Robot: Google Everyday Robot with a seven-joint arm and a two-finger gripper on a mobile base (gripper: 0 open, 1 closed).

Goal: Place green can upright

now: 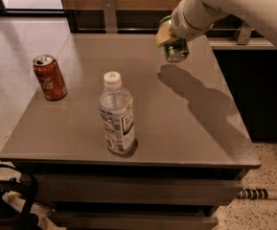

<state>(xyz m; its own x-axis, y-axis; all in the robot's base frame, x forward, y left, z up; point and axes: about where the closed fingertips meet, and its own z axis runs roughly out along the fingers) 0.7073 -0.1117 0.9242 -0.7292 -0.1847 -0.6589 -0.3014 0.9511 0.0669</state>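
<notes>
**Gripper.** The gripper (171, 38) hangs over the far right part of the worktop (190, 128), close to the back edge. It is clamped on the green can (178, 51). One pale finger pad (162, 36) presses the can's left side. The opposite finger is hidden behind the can and the white arm (234, 4).

**Task object.** The green can is off the surface. Its shadow (176, 76) falls on the worktop below it and does not meet the can, which suggests the can is being carried, not resting. The can is tilted, with a silver end turned down and toward the camera. In my judgement the side grip is there so the wrist can turn the can vertical before lowering it. The can has not been placed.

**Surroundings.**
- The red can (49, 77) stands upright near the left edge, well apart from the gripper.
- The water bottle (117, 114) stands upright toward the front edge, left of centre, also well apart.

**Assessment.** The surface under the gripper, toward the right edge, carries only the shadow, so it looks like a suitable landing spot. The main risk is that the can topples if it is released while tilted.
</notes>
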